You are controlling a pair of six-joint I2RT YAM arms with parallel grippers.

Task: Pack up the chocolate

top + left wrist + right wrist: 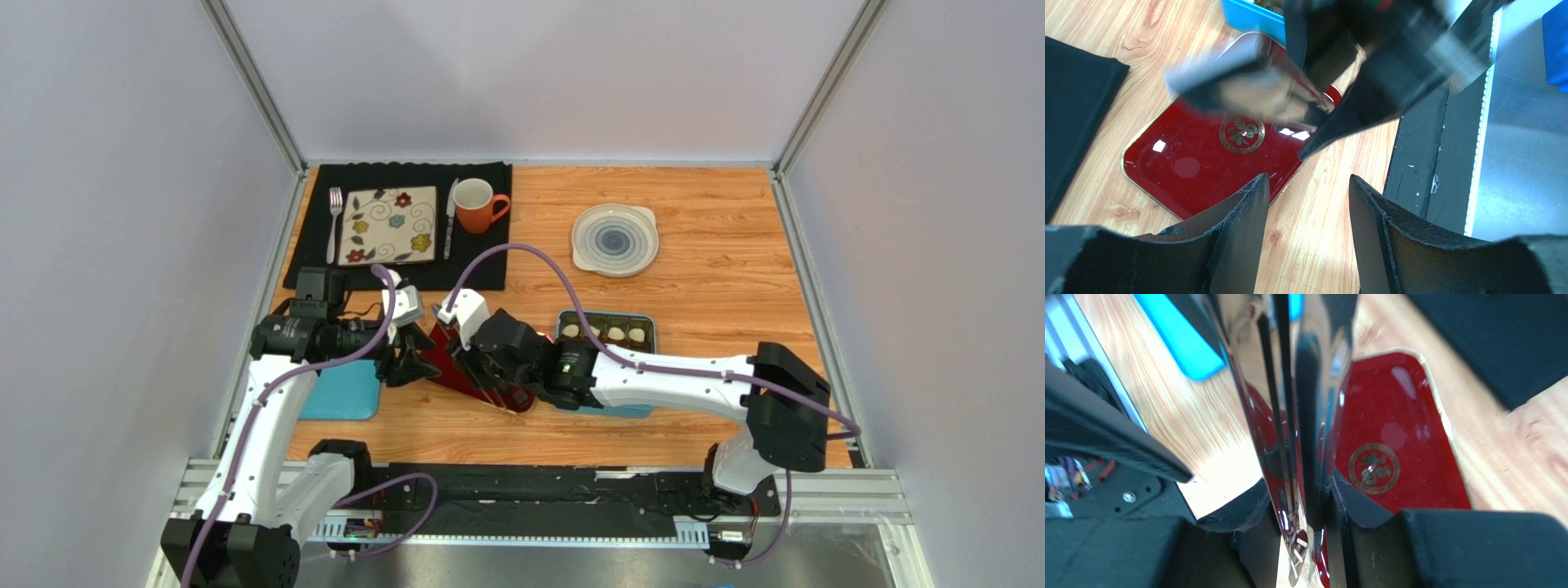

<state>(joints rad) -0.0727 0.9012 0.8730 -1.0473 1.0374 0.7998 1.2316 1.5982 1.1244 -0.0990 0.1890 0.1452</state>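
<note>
The chocolates [605, 331], cream and dark brown, lie in a teal box [607, 316] right of centre. A red tray [491, 382] with a gold emblem lies at the centre, bare where it shows; it also shows in the left wrist view [1198, 165] and the right wrist view [1407, 429]. My right gripper [472, 353] [1300, 490] is shut on shiny metal tongs [1290, 447] over the tray. My left gripper [417, 361] [1309, 184] is open and empty above the wood by the tray's near edge, close to the blurred tongs [1235, 79].
A teal lid [344, 392] lies at the left front. A black placemat [491, 251] at the back left bears a fork [334, 221], a flowered plate [390, 226], a knife [450, 218] and an orange mug [478, 205]. A round white dish [615, 239] sits at the back right.
</note>
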